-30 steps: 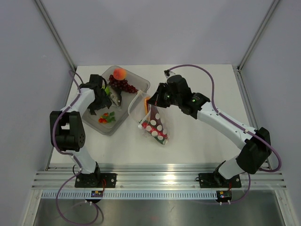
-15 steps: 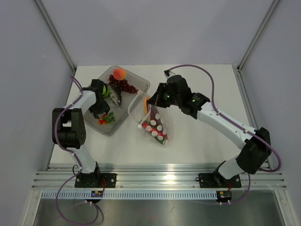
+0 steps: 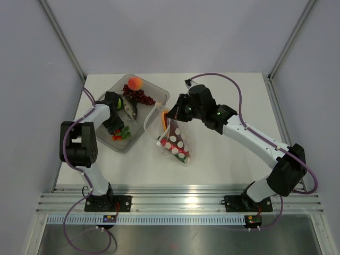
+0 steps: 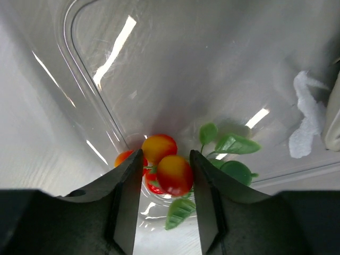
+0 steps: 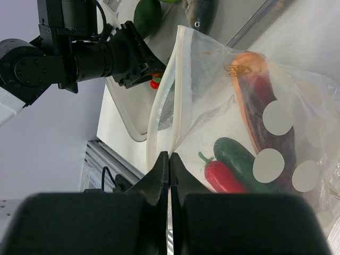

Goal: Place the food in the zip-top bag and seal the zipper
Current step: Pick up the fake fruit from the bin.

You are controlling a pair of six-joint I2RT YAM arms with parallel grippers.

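Note:
My left gripper point(image 4: 166, 155) reaches into the clear grey tray point(image 4: 159, 69), its fingers either side of a cluster of small red-yellow fruits with green leaves point(image 4: 172, 174). The right finger touches a fruit, and a gap shows on the left side. In the top view this gripper point(image 3: 116, 126) is at the tray's near corner. My right gripper point(image 5: 169, 159) is shut on the zipper point(image 5: 179, 90) at the mouth of the zip-top bag point(image 5: 234, 106), holding it up and open. Inside lie a red chili point(image 5: 226, 178), a cucumber point(image 5: 241, 159) and a hot dog point(image 5: 249, 64).
A peach point(image 3: 134, 83), dark-red grapes point(image 3: 139, 96), a lime point(image 3: 120, 103) and a dark avocado point(image 3: 130, 109) lie in the tray point(image 3: 154, 89) at the back left. The spotted bag point(image 3: 174, 141) hangs to the table just right of the tray.
The left gripper has dropped toward the tray's near corner and its jaws have narrowed around the fruit cluster. The right arm and the bag have barely moved.

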